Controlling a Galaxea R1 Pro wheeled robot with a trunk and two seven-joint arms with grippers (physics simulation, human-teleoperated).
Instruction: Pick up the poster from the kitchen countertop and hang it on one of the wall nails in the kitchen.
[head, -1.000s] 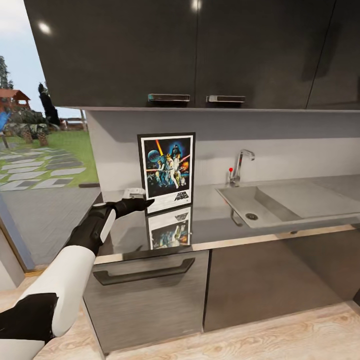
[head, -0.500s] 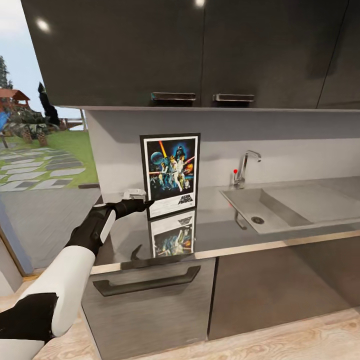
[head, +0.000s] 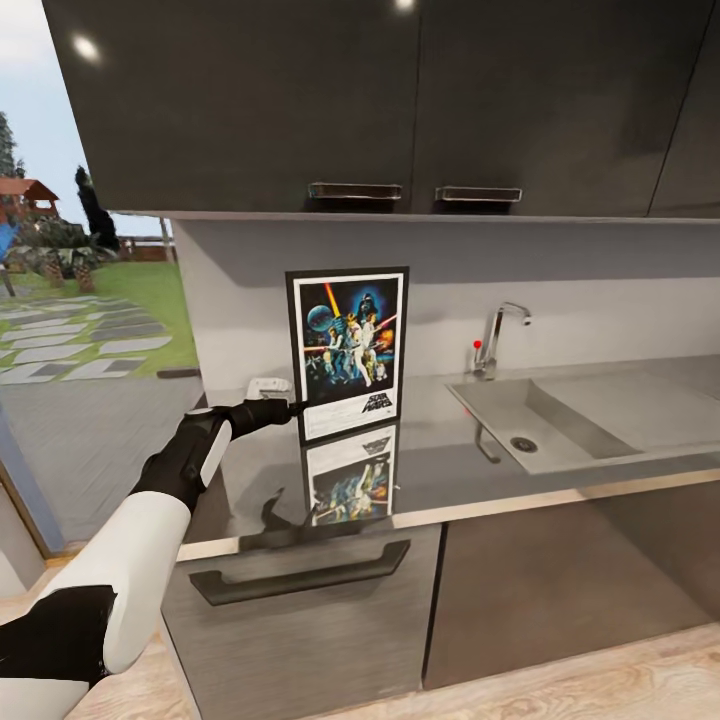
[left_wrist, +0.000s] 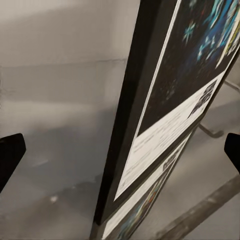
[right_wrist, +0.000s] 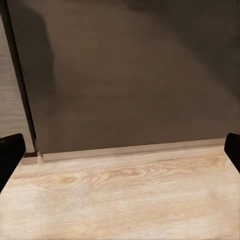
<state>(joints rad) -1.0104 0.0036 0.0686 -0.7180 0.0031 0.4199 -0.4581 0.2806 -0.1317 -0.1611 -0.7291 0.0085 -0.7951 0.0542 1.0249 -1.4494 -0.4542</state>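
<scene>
Your left arm reaches out from the near left over the kitchen countertop (head: 560, 480). Your left gripper (head: 296, 407) is at the poster's lower left edge, fingertips right at the black frame. In the left wrist view the two dark fingertips (left_wrist: 10, 155) sit wide apart at either side, jaws spread, with the poster's edge (left_wrist: 150, 125) between them and not clamped.

The poster (head: 348, 352) stands upright on the countertop, left part of the slab, against the pale wall (head: 600, 290), under the dark upper cabinets (head: 400, 100). White border, Star Wars logo at the bottom. Its reflection shows on the glossy counter just in front of it. A small white object (head: 268, 385) sits on the counter behind the gripper, too small to identify.

Right of the poster: chrome tap (head: 500, 335) with a red knob, then the inset sink (head: 560, 415). Dark lower cabinets below, drawer handle (head: 300, 575) near the front.

Your right gripper (right_wrist: 120, 145): wrist view shows fingertips (right_wrist: 11, 152) far apart, holding nothing, facing a dark cabinet front (right_wrist: 125, 75) and the wood floor (right_wrist: 120, 195).
</scene>
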